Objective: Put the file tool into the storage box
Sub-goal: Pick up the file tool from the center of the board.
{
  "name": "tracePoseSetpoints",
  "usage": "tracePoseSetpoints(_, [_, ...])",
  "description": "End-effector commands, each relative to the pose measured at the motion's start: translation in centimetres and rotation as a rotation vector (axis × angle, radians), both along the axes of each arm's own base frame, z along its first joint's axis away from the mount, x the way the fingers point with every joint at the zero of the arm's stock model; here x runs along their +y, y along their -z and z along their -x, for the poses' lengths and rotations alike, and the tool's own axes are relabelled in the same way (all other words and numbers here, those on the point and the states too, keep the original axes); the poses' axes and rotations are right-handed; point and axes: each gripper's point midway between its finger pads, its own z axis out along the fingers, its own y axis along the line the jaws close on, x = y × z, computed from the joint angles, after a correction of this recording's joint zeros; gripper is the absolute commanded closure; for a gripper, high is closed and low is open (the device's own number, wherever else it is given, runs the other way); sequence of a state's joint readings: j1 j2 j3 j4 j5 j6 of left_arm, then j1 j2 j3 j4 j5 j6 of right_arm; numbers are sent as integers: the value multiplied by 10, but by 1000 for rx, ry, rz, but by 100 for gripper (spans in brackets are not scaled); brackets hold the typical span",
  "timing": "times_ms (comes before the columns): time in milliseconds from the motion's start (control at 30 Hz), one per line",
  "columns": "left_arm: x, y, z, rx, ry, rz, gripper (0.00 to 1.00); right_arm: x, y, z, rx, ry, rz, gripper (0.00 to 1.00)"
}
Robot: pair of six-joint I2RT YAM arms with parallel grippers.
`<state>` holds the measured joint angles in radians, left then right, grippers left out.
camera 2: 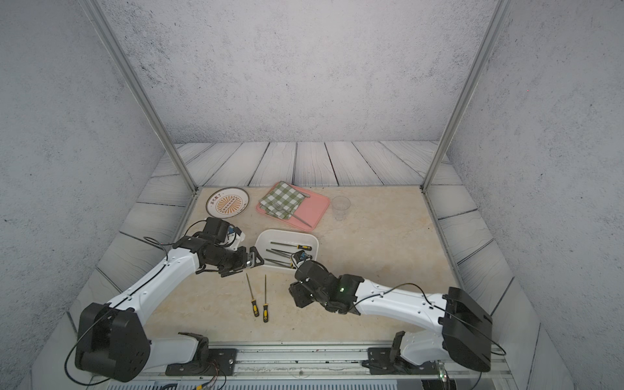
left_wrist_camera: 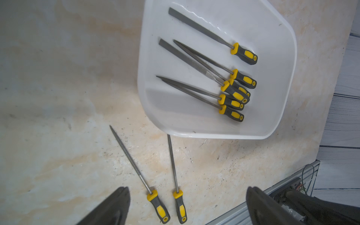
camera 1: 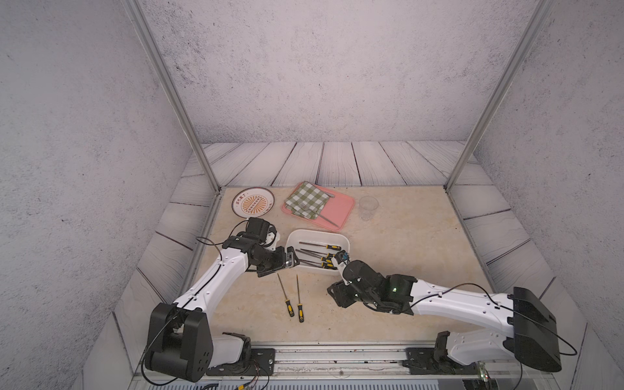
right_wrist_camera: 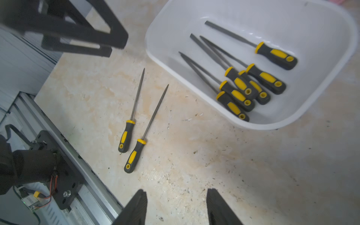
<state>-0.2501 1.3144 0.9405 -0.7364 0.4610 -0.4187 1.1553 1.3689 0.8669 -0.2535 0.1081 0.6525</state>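
Note:
The white storage box (camera 1: pixel 318 233) (camera 2: pixel 287 232) sits mid-table and holds several yellow-and-black-handled files (left_wrist_camera: pixel 233 95) (right_wrist_camera: pixel 240 83). Two more file tools lie on the table in front of it, side by side, tips toward the box: one (camera 1: pixel 286 297) (left_wrist_camera: pixel 158 207) (right_wrist_camera: pixel 126 136) and another (camera 1: pixel 299 304) (left_wrist_camera: pixel 180 206) (right_wrist_camera: pixel 135 153). My left gripper (camera 1: pixel 291 259) (camera 2: pixel 255 260) (left_wrist_camera: pixel 187 188) hovers at the box's left end, open and empty. Open too, my right gripper (camera 1: pixel 336 294) (camera 2: pixel 297 294) (right_wrist_camera: pixel 176 190) hangs over bare table right of the loose files, holding nothing.
At the back stand a patterned plate (camera 1: pixel 253 202), a pink tray (camera 1: pixel 342 211) with a green checked cloth (camera 1: pixel 305 201) and a fork on it, and a clear cup (camera 1: pixel 368 206). A metal rail (camera 1: pixel 337 356) runs along the front edge.

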Motion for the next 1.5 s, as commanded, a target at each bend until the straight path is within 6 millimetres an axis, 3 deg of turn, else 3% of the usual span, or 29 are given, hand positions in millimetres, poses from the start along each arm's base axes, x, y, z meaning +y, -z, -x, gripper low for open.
tracePoseSetpoints(0, [2,-2,1,15,17,-38,0,22,6,4,15,36,-12,46])
tracePoseSetpoints(233, [28,-13,-6,-56,-65,-125,2,57,28,20,50,-3,38,45])
tracePoseSetpoints(400, [41,-18,-15,-61,-134,-74,2,66,44,25,64,-13,121,45])
tracePoseSetpoints(767, [48,-26,-21,-88,-179,-23,2,86,73,38,86,-56,239,45])
tracePoseSetpoints(1267, [48,-32,-22,-108,-186,2,2,92,98,35,83,-58,356,45])
tracePoseSetpoints(1467, [47,-33,-22,-114,-185,8,2,80,104,29,57,-35,423,45])
